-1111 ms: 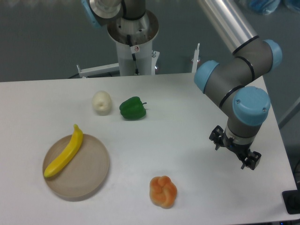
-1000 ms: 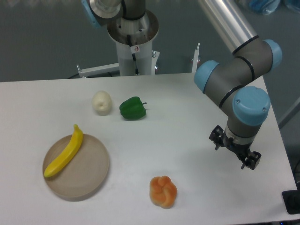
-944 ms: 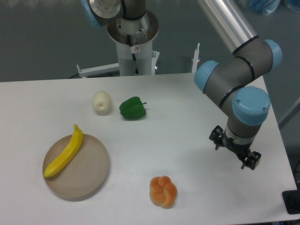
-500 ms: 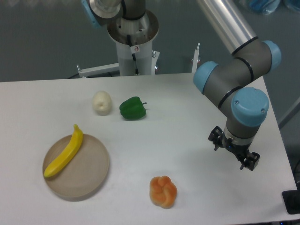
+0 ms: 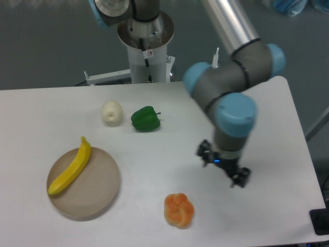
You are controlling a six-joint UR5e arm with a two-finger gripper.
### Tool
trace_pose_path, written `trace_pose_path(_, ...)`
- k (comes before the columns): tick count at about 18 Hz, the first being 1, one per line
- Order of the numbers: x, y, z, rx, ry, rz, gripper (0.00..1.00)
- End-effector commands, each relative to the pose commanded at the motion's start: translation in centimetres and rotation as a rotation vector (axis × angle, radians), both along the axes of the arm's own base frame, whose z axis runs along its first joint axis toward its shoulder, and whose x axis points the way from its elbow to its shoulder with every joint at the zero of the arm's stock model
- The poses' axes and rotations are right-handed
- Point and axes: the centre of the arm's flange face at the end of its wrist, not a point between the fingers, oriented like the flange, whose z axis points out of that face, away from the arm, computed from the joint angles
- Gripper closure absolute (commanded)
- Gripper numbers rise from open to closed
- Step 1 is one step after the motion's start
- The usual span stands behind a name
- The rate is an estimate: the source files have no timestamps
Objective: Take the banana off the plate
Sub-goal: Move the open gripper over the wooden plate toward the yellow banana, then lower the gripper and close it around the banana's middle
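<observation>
The bright yellow banana [image 5: 72,166] lies diagonally across the left part of the round tan plate [image 5: 95,191] at the front left of the white table. My gripper [image 5: 223,166] hangs over the table well to the right of the plate, above and right of the orange bun. Its two dark fingers stand apart and hold nothing. The gripper is far from the banana.
An orange knotted bun [image 5: 179,209] lies near the front edge. A green pepper [image 5: 145,119] and a white garlic-like bulb [image 5: 111,112] sit at the back. The arm's base column [image 5: 145,41] stands behind the table.
The arm has swung left: the gripper moved from near the table's right edge toward the middle, closer to the bun. The banana and plate have not moved.
</observation>
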Motion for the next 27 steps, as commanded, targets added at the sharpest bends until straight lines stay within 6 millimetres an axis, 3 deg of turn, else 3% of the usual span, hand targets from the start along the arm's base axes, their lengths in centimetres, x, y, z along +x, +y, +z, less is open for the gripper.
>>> trace_pose_path(1,3.9,0.7,-0.5,-0.009,-0.012,0.012,0.00)
trace_pose_path(7,17.0,2.9,-3.1,-0.049,-0.046,0.059,0.00)
trace_pose_path(8,20.0,2.9,-4.0,-0.063,-0.052,0.052,0.00)
trace_pose_path(12,25.6,2.3,-6.1,-0.062,-0.085,0.067,0.00)
trace_pose_path(14,28.2,2.0,-8.8,-0.044,-0.086,0.072,0.00)
trace_pose_path(15,29.1,1.7,-10.7,-0.041,-0.085,0.063,0.00)
trace_pose_path(18,29.2,2.1,-14.0,-0.037,-0.085,0.066,0.00)
trace_pose_path(24,29.7,2.0,-13.8,-0.032,-0.087,0.099,0.02)
trace_pose_path(26,29.7,2.0,-13.7,-0.032,-0.087,0.101,0.53)
trace_pose_path(27,29.7,2.0,-13.7,-0.033,-0.086,0.101,0.72)
